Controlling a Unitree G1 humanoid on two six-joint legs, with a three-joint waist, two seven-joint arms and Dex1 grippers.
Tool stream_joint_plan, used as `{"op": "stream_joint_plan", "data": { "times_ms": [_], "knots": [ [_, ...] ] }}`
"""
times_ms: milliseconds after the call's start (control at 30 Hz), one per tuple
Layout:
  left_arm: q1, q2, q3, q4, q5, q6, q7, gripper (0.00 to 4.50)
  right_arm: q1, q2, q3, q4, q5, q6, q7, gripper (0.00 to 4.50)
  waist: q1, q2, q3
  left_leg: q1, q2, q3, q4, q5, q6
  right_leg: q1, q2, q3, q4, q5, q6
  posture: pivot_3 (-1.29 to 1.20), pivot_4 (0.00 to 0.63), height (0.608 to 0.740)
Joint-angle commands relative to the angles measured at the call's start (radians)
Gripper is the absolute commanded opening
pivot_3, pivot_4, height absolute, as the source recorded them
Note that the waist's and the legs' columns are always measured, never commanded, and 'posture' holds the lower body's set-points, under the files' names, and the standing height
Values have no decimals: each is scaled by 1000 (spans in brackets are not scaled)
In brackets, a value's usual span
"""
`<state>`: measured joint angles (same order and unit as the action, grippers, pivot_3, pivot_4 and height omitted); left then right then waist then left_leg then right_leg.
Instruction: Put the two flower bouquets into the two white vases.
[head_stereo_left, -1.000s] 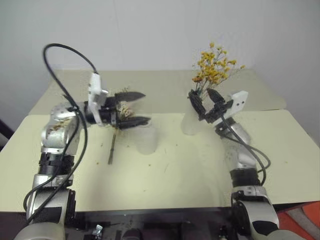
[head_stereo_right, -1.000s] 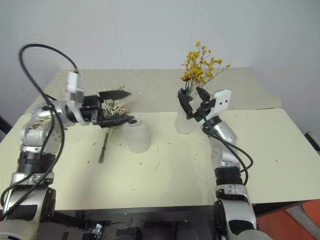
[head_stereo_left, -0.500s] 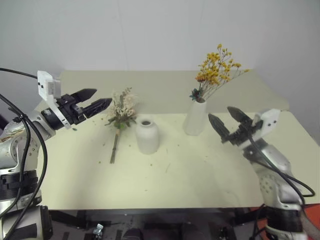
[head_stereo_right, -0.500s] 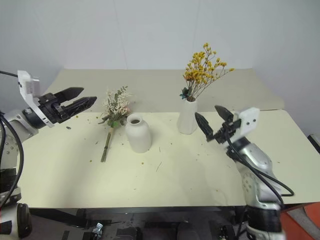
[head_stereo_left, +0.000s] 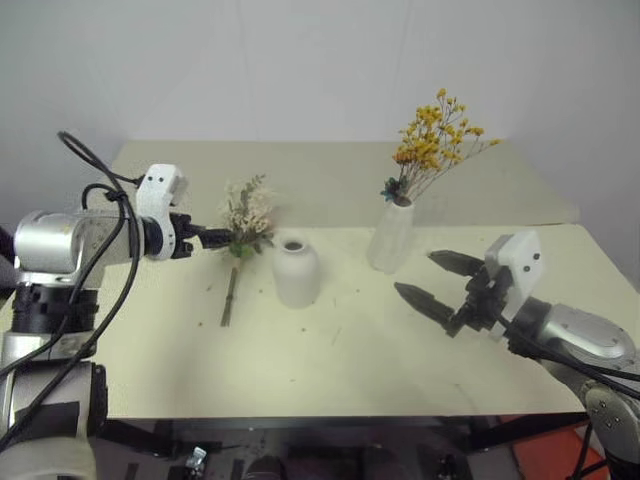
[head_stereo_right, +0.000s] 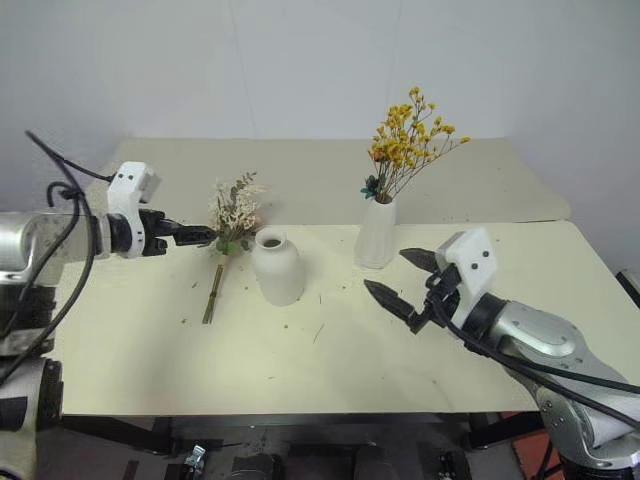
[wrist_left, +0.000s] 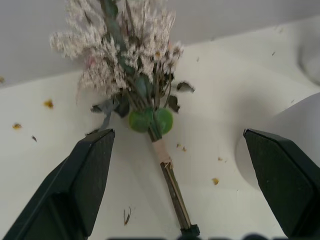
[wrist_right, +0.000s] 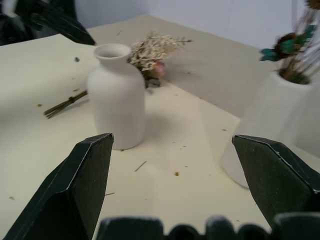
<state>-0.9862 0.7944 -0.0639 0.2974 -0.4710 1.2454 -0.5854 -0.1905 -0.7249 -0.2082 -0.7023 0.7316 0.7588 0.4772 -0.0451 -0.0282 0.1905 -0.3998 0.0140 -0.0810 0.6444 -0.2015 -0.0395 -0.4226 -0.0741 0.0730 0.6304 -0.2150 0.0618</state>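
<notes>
Cream table (head_stereo_left: 330, 370): apparently rose bouquet (head_stereo_left: 243, 225) flat

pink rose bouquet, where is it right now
In the left eye view the pink rose bouquet lies flat on the table, left of the squat white vase.

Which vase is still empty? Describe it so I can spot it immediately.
On the cream table, near the middle, stands the short squat white vase, beside the pink-and-beige bouquet lying flat. Unlike the tall slim vase holding yellow flowers, it is rounded, narrow-necked and empty.
</notes>
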Motion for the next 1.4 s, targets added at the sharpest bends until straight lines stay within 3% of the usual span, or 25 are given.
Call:
{"op": "stream_joint_plan", "data": {
  "times_ms": [33,367,767,867,1267,1400],
  "knots": [
    [-105,-19,-134,106,86,3,-58,4500,-29,-27,-17,-17,13,36,-14,4484,2,0,0,0,0,0,0,0,0,0,0,0,0,0,0,0,150,740],
    [-205,-122,-226,365,222,-29,-98,4500,-99,-3,-18,-52,55,122,-95,4484,0,0,0,-3,0,0,0,0,0,-2,0,0,0,0,0,0,150,740],
    [-334,-298,-192,759,348,-226,-122,4500,-98,50,14,-83,64,163,-201,4484,7,-2,1,-5,-2,0,1,0,0,-2,-2,-1,-1,0,0,0,150,740],
    [-345,-321,-194,810,390,-266,-125,3932,-85,50,6,-96,69,168,-217,4500,5,-2,1,-4,-2,0,1,0,0,-2,-2,-1,0,0,0,0,150,740],
    [-385,-372,-84,928,447,-353,-20,143,-103,27,-22,-85,135,184,-221,4500,8,-2,1,-4,-2,0,1,0,0,-1,-2,-1,0,0,1,0,150,740],
    [-388,-364,-19,926,430,-364,41,141,-84,29,-19,-107,149,185,-230,4500,7,-2,1,-4,-2,0,1,0,0,-1,-2,-1,0,0,1,0,150,740]
  ]
}}
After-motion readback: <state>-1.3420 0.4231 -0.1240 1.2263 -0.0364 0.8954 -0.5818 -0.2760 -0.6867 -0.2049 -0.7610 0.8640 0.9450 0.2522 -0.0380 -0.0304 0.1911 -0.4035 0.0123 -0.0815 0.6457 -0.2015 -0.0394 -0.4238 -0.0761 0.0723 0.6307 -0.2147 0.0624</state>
